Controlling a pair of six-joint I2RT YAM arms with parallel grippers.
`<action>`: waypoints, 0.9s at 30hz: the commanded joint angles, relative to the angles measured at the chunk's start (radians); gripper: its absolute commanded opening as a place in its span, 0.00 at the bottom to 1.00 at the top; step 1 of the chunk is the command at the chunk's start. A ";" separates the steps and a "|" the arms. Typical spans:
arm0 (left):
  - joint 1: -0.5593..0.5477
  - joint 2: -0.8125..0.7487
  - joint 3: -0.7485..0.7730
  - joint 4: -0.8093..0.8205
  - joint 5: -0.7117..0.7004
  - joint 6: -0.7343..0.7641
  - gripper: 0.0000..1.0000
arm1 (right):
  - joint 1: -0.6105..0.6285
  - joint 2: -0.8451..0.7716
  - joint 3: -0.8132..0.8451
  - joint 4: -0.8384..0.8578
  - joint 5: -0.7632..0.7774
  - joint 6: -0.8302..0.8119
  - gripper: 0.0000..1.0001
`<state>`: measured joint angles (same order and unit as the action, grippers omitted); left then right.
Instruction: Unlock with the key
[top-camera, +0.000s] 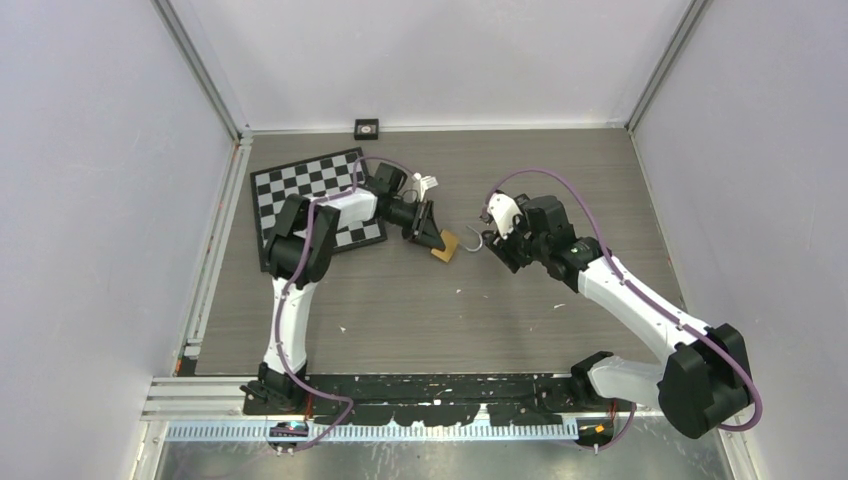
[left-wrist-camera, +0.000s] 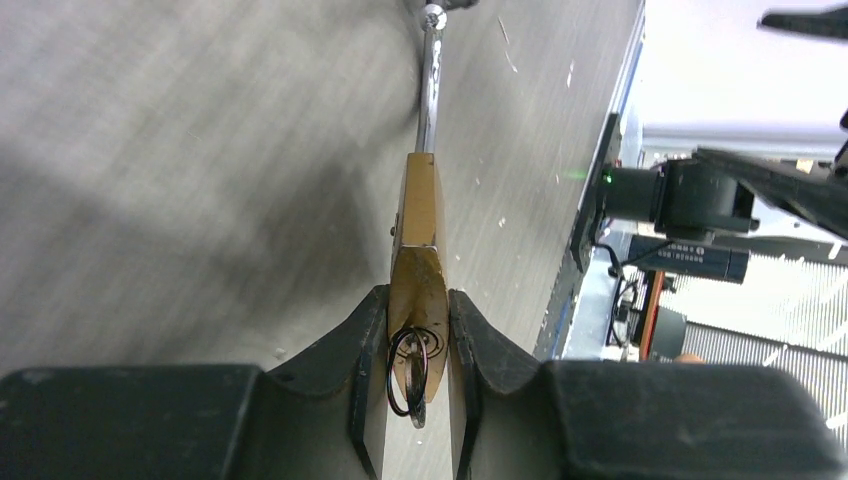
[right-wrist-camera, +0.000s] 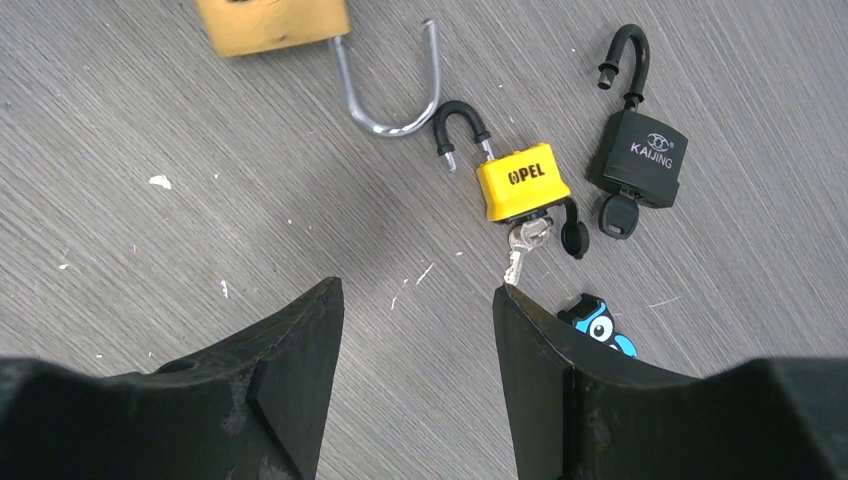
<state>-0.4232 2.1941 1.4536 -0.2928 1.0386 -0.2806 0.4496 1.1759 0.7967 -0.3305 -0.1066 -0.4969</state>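
The left claw (left-wrist-camera: 418, 300) clamps the brass padlock (left-wrist-camera: 418, 235) by its lower end, a black finger (left-wrist-camera: 365, 345) pressed against each side of the body. The lock lies low over the grey wood-grain surface (top-camera: 400, 320). A thin key ring (left-wrist-camera: 408, 372) hangs at the padlock's base between the fingers, along with what looks like the head of a key. We cannot make out the keyhole itself.

The padlock's steel shackle (right-wrist-camera: 392, 95) stands swung open. One leg is seated in the body and the other ends free beside it.

On the shackle side of the brass padlock, the right claw (right-wrist-camera: 415, 335) gapes wide with nothing between its fingers. It sits near the shackle's curve, apart from it.

Just beyond that curve lies a yellow OPEL padlock (right-wrist-camera: 522, 182), its black shackle sprung and a key (right-wrist-camera: 520, 245) in its base. Farther out on the same side rests a black KAIJING padlock (right-wrist-camera: 637, 158), also open, with a black-headed key in it. A blue cartoon sticker (right-wrist-camera: 603, 328) shows partly behind the right claw's finger.

On the brass padlock's opposite side, past the left arm, lies a checkerboard (top-camera: 305, 190).
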 joint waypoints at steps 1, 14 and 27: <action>0.038 0.067 0.164 -0.140 0.028 0.027 0.14 | -0.006 -0.042 0.037 0.013 0.007 -0.001 0.62; 0.061 0.269 0.519 -0.454 -0.039 0.090 0.28 | -0.013 -0.058 0.021 0.011 0.003 -0.020 0.62; 0.065 0.292 0.602 -0.509 -0.145 0.097 0.63 | -0.015 -0.049 0.029 -0.017 -0.021 -0.025 0.62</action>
<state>-0.3656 2.4981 2.0312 -0.7738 0.9882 -0.2100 0.4408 1.1435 0.7967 -0.3450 -0.1078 -0.5194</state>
